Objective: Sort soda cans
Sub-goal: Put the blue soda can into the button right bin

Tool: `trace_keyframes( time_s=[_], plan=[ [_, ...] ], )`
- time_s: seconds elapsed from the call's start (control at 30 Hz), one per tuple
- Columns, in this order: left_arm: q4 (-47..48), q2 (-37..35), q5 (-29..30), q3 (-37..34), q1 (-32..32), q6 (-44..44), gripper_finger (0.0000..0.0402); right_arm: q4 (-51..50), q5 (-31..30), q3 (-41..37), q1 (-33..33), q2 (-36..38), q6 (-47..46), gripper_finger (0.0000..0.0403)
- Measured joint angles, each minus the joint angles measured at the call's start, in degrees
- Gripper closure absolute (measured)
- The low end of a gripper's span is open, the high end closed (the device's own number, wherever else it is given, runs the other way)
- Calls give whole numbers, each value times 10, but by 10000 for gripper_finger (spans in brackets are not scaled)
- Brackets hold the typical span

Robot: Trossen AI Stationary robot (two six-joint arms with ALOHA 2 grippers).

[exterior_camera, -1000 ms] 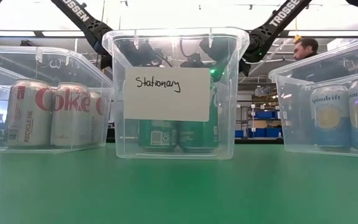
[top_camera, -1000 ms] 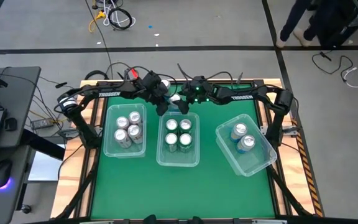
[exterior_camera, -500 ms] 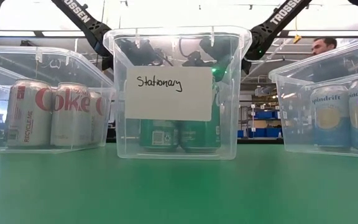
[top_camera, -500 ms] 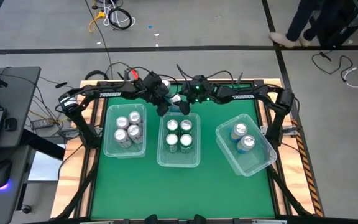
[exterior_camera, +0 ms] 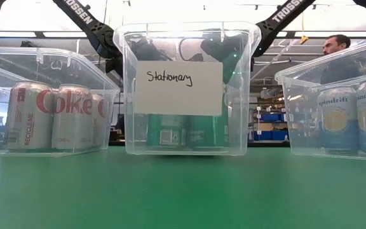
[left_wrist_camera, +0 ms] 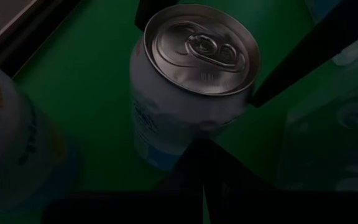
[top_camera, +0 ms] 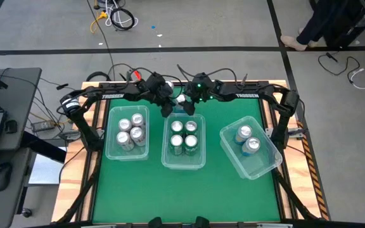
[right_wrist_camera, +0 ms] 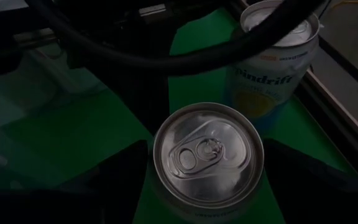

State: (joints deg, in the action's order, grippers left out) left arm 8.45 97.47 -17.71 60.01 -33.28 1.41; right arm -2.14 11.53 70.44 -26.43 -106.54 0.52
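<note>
A white soda can [right_wrist_camera: 207,162] with blue print and a silver top stands on the green mat behind the middle bin [top_camera: 182,166]. My right gripper [right_wrist_camera: 207,171] is part open around it; in the high view this gripper [top_camera: 186,106] is by the bin's far rim. My left gripper [left_wrist_camera: 199,155] is shut, its tips low at the same can's [left_wrist_camera: 191,68] side, at the bin's far left corner [top_camera: 167,109]. A second can [right_wrist_camera: 272,68], printed Spindrift, stands just beyond. The can's foot is hidden. My right gripper is part open around the white can's round side just below its top rim [right_wrist_camera: 160,155], one finger [right_wrist_camera: 120,171] on each side. It comes slanting down from the table's far right. My left gripper's shut tips overlap the can's lower side [left_wrist_camera: 166,146]; I cannot tell whether they touch.
Three clear bins stand in a row: the left one [top_camera: 109,136] with several silver Coke cans, the middle one with several green cans, the right one [top_camera: 265,166] askew with two Spindrift cans. The near half of the mat [top_camera: 182,196] is bare. A person [exterior_camera: 338,57] stands behind the table.
My right gripper has rolled and tipped a little behind the middle bin. The middle bin has shifted toward the table's right edge, and in the low view its near bottom edge stands higher than before. The left arm has kept still.
</note>
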Motion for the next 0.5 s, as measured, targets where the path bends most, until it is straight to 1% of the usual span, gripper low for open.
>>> trace_keyframes(
  time_s=[0.27,0.4,0.5],
  plan=[
    [-12,0,-1,0,1,1,401,-19,1,7,0,0,7,106],
    [-2,0,-1,8,1,6,401,-22,1,8,2,1,7,121],
    [0,-6,1,9,1,11,401,-25,1,8,3,2,6,142]
  ],
)
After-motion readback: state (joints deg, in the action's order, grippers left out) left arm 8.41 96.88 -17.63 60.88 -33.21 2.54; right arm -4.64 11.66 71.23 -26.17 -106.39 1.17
